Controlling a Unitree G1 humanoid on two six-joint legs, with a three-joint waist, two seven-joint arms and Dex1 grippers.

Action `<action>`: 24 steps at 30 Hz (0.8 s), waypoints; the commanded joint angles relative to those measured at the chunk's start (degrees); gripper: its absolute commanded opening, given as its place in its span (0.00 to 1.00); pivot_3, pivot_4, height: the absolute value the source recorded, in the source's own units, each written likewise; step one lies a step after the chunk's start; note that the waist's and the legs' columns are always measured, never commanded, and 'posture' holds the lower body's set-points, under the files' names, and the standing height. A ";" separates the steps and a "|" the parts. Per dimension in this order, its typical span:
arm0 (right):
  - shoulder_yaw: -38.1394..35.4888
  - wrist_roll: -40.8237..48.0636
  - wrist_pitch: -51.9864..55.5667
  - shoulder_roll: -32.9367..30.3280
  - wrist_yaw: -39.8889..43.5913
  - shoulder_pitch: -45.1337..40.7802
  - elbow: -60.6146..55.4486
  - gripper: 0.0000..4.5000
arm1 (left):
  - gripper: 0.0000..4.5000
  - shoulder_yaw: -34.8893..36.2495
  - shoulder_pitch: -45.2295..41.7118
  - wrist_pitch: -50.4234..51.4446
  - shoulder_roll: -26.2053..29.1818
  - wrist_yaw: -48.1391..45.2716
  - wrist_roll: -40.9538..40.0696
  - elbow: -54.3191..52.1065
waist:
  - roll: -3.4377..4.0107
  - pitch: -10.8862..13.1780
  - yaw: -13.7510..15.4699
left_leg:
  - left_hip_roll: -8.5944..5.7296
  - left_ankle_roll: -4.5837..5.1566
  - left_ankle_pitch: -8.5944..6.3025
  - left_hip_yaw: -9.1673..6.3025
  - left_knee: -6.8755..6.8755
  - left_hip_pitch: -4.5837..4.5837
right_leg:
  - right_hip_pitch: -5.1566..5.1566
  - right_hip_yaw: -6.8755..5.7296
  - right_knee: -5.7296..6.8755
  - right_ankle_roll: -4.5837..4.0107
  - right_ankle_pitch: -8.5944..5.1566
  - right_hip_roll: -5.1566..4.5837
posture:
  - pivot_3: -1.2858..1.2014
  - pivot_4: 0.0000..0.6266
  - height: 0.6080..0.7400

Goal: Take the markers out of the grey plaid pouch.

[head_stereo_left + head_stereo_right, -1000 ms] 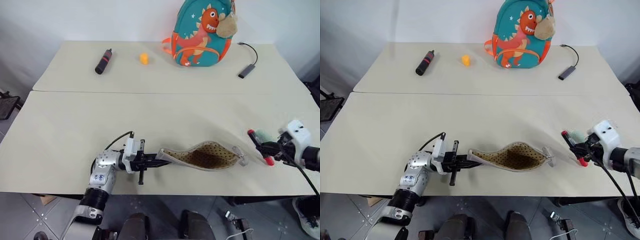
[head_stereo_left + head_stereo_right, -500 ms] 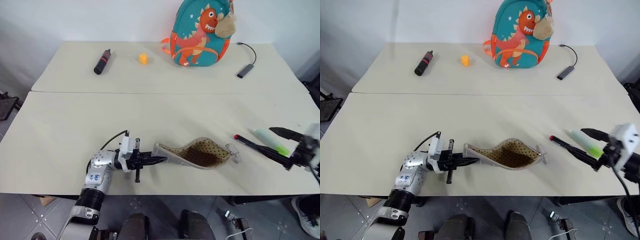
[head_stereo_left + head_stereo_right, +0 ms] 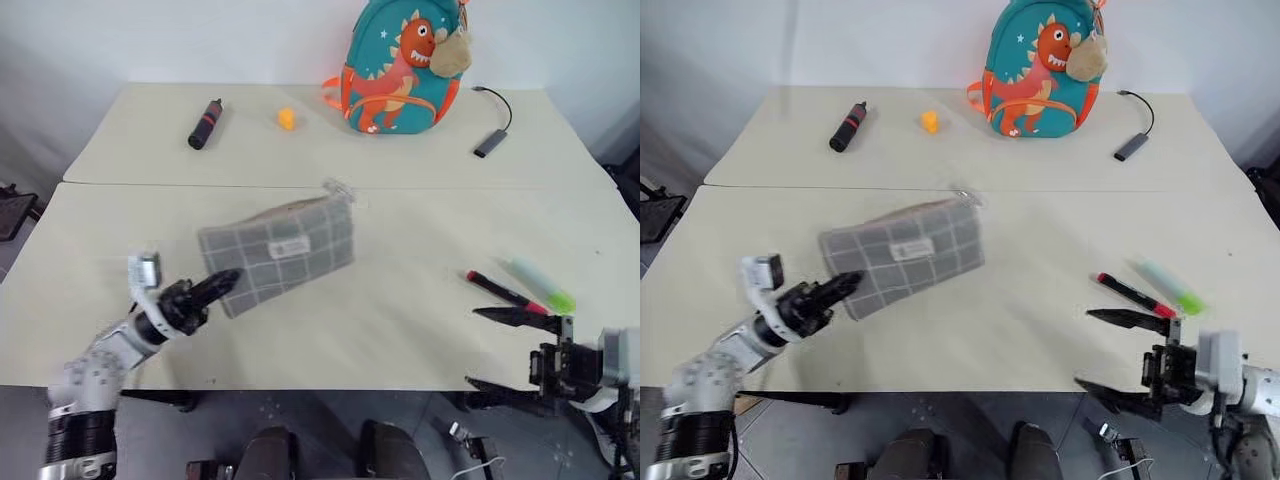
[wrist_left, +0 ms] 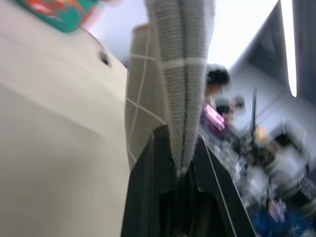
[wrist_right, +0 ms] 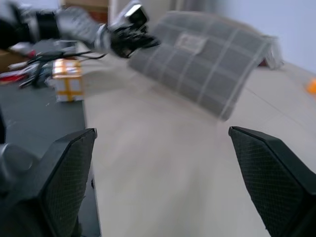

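My left gripper (image 3: 222, 281) is shut on a corner of the grey plaid pouch (image 3: 282, 252) and holds it up above the near table, its label side facing up. The wrist view shows the pouch (image 4: 182, 89) edge-on between the black fingers. Two markers lie on the table at the right: a dark one with a red end (image 3: 502, 292) and a pale green one (image 3: 540, 285). My right gripper (image 3: 505, 348) stands open and empty at the table's front right edge, just in front of the markers. In its wrist view the pouch (image 5: 207, 66) hangs between its fingers (image 5: 69, 168), farther off.
On the far table stand a teal dinosaur backpack (image 3: 402, 65), a thick black-and-red cylinder (image 3: 205, 122), a small orange object (image 3: 287, 117) and a grey adapter with a cable (image 3: 491, 140). A seam (image 3: 320, 185) runs between the two tables.
The left gripper swung left and up, lifting the pouch off the table and turning it over. The right gripper opened, left both markers on the table and drew back towards the front edge.
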 commanded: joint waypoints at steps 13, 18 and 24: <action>10.35 -4.38 -5.18 6.41 -7.95 -10.72 4.43 1.00 | 0.06 18.62 13.17 6.16 -2.68 41.37 -32.29 -5.91 | -0.03 0.01 -0.11 | 0.01 -0.19 -0.10 -0.06 -0.04 0.05 | -0.04 0.02 0.06 -0.26 -0.14 0.02 | 0.52 0.24 1.00; 10.68 -4.28 -4.80 5.65 -8.53 -10.47 4.73 1.00 | 0.37 18.01 17.14 5.65 0.92 41.83 -25.27 -6.49 | -0.03 0.01 -0.25 | -0.20 -0.19 -0.10 0.05 -0.04 0.07 | -0.05 0.03 0.07 -0.27 -0.15 0.06 | 0.52 0.24 1.00; 10.01 -4.08 -4.73 4.32 -8.02 -11.36 8.11 1.00 | 0.78 15.18 21.25 -5.66 8.37 28.45 -2.71 -4.94 | -0.08 -0.01 -0.89 | -0.17 -0.22 -0.11 0.15 -0.07 0.06 | -0.12 0.01 0.09 -0.34 -0.18 0.17 | 0.52 0.24 1.00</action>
